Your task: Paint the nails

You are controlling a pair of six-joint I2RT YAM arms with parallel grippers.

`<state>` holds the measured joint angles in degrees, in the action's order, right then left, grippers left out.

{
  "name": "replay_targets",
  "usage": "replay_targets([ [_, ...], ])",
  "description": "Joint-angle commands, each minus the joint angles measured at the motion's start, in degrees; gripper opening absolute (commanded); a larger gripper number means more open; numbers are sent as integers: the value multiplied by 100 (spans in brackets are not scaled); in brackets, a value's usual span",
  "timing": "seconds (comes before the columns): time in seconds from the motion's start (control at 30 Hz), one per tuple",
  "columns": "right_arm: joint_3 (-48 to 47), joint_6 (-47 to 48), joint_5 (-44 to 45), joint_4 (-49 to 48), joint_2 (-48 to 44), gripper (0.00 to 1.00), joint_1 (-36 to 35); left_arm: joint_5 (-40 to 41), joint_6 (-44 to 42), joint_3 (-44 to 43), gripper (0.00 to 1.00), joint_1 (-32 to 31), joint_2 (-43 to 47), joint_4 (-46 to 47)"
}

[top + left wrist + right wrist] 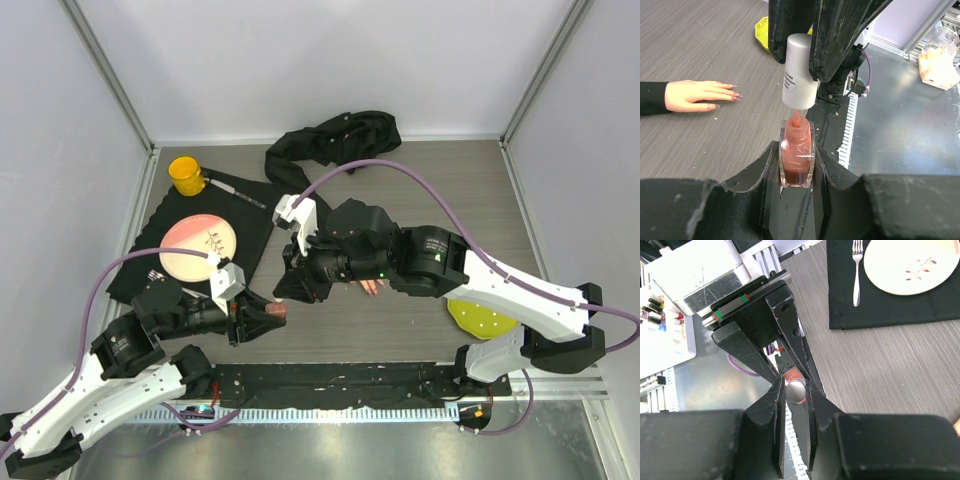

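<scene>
My left gripper is shut on a small square polish bottle of pinkish-red polish and holds it upright. My right gripper is shut on the bottle's white cap, lifted just above the neck, with the brush stem still in the opening. From above, both grippers meet near the table's front: left, right. The pale mannequin hand lies flat on the table, its pinkish-red nails pointing to the front. In the top view only its fingertips show under the right arm.
A black sleeve trails to the back. A yellow cup, a pink plate and a fork sit on a black mat at left. A yellow disc lies at right. A metal rail runs along the front.
</scene>
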<state>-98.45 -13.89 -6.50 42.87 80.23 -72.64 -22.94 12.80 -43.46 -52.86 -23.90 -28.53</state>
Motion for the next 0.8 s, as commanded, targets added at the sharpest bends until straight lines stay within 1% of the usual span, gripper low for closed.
replay_targets([
  [0.0,-60,53,149,-253,-165,1,-22,26,-76,-145,0,4,-18,225],
  [0.77,-148,79,334,-183,-192,1,-22,18,-76,-145,0,4,-27,225],
])
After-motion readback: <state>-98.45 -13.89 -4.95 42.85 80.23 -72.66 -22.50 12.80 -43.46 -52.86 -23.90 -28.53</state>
